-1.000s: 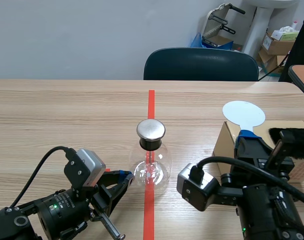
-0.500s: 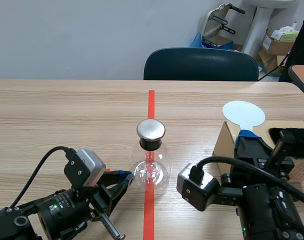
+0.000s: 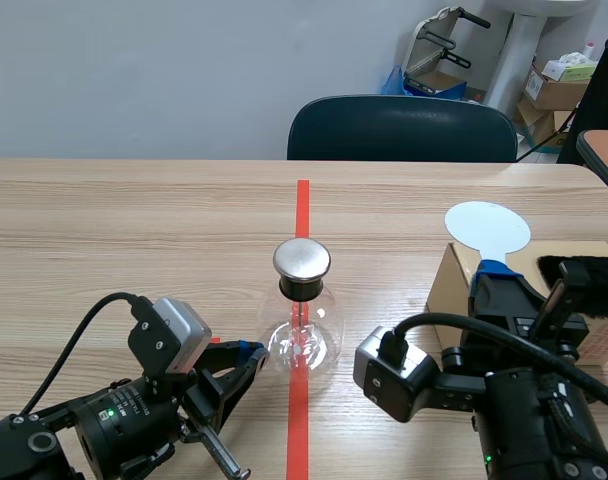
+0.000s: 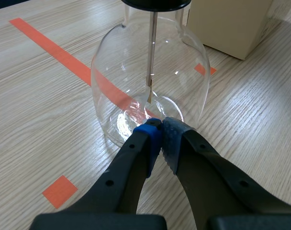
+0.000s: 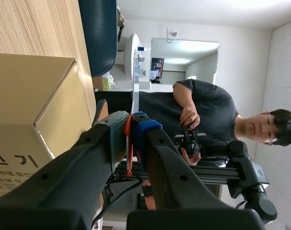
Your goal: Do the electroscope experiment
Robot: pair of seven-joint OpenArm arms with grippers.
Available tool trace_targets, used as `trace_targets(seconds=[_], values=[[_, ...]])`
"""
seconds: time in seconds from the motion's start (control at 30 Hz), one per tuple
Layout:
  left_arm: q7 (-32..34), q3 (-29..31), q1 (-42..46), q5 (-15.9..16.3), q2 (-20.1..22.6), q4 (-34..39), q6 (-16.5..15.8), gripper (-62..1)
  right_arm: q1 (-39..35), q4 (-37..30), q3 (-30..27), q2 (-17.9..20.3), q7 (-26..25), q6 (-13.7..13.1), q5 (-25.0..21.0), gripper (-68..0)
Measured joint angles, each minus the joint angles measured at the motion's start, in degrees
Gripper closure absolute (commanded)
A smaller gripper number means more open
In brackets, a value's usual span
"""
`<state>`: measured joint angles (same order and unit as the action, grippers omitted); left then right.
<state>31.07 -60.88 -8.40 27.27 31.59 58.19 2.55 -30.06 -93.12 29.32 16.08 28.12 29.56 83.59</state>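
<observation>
The electroscope [image 3: 302,322] is a clear glass flask with a round metal cap [image 3: 302,259] and a thin rod inside, standing on the red tape line at mid-table. My left gripper [image 3: 248,354] lies low on the table just left of the flask, shut on nothing. In the left wrist view its fingertips [image 4: 160,128] meet right before the flask's base [image 4: 150,81]. My right gripper [image 3: 495,270] is raised at the right, shut on the handle of a white round disc [image 3: 487,227]. The right wrist view shows that disc [image 5: 134,67] edge-on, rising from between the pads [image 5: 130,122].
A cardboard box [image 3: 452,283] stands behind the right gripper, with a black furry thing [image 3: 584,270] on top; the box [image 5: 35,105] sits beside the right fingers. A dark chair [image 3: 401,128] stands at the far edge. A person [image 5: 203,115] shows in the right wrist view.
</observation>
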Motion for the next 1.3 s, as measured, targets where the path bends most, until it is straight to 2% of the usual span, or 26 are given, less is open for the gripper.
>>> trace_targets(seconds=[1.1,1.3], values=[[0.0,0.0,0.0,0.0,0.0,0.0,0.0,-2.7,0.0,0.0,0.0,-0.02,-0.31,0.0,0.02,-0.8],[0.0,0.0,0.0,0.0,0.0,0.0,0.0,-2.7,0.0,0.0,0.02,-0.02,-4.55,0.0,0.02,-0.8]])
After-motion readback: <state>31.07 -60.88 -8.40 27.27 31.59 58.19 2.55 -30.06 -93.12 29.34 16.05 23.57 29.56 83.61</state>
